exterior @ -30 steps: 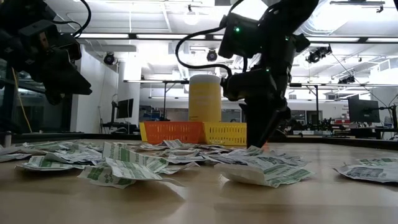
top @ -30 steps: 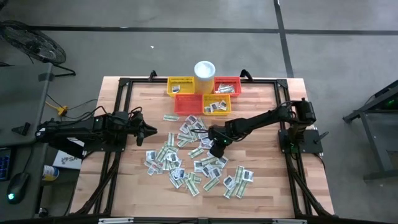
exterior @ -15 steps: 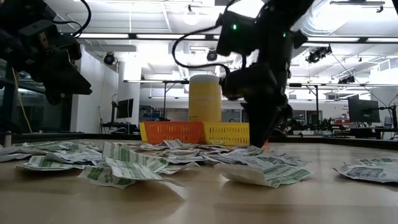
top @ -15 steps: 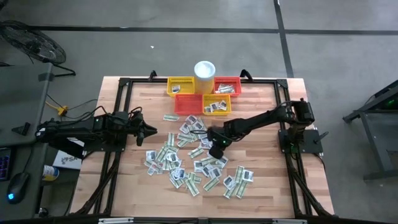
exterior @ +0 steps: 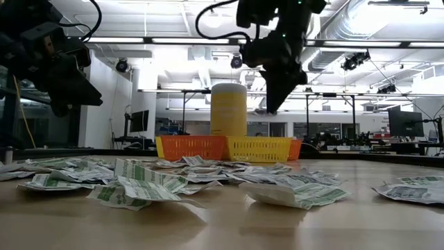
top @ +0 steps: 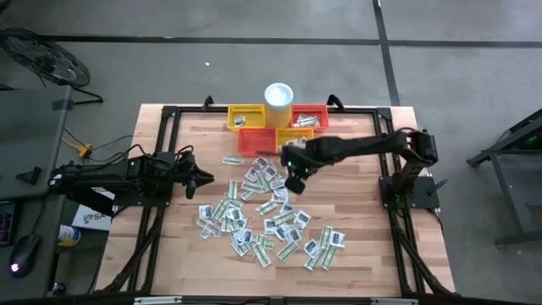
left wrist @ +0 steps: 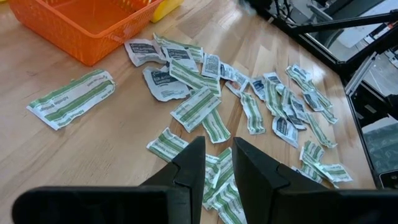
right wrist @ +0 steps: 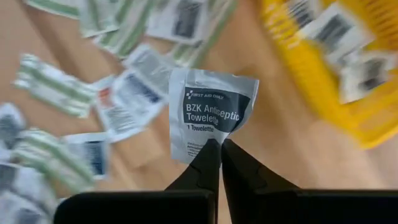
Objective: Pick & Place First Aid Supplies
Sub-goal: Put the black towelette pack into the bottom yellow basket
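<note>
— Progressing? Right gripper (right wrist: 214, 149) pinching a towelette sachet (right wrist: 210, 112) by its edge, hanging above the pile near the yellow basket (top: 296, 142).

— Barely started. A few packets in baskets, dozens of sachets (top: 262, 212) lying loose. Left gripper (left wrist: 214, 158) waiting aside, slightly parted, empty.

I see the wooden bench (top: 356, 246) carrying a loose scatter of sachets (top: 267, 216) across its middle. At its far edge sit a yellow tub with a white lid (top: 279, 95), two yellow baskets (top: 246, 117) and two red-orange baskets (top: 257, 142), packed close together.
</note>
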Tool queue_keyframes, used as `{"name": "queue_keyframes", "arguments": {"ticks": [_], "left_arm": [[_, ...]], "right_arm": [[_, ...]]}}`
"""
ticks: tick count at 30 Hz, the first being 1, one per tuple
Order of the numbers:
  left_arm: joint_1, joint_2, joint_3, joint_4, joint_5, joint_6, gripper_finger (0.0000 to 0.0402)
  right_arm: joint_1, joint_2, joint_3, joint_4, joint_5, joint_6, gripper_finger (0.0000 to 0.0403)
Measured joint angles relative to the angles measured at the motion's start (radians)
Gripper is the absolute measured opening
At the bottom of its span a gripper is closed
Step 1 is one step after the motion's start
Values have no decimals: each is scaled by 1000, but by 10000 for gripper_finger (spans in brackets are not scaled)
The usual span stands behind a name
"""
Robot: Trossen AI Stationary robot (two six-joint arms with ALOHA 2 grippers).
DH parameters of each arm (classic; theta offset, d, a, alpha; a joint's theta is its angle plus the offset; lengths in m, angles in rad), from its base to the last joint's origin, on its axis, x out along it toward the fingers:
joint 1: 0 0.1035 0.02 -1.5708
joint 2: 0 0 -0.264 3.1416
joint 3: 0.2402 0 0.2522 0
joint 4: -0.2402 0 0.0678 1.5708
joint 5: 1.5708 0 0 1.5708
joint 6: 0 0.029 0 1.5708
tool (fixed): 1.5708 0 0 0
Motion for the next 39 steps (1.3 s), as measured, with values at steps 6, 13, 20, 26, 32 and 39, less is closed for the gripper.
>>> {"name": "queue_keyframes", "arguments": {"ticks": [6, 13, 20, 26, 32, 39], "left_arm": [[0, 0, 0, 0, 0, 0, 80], [0, 0, 0, 0, 0, 0, 80], [0, 0, 0, 0, 0, 0, 80], [0, 0, 0, 0, 0, 0, 80], [0, 0, 0, 0, 0, 0, 80], [0, 0, 0, 0, 0, 0, 80]], "right_arm": [[-116, -3, 21, -47, 20, -251, 1], [-243, -3, 14, -43, 65, -537, 1], [-340, 7, 14, -29, 72, -792, 1], [-360, 43, 14, 4, 56, -965, 2], [-359, 85, 14, 47, 52, -1032, 4], [-357, 103, 14, 57, 58, -1053, 37]]}}
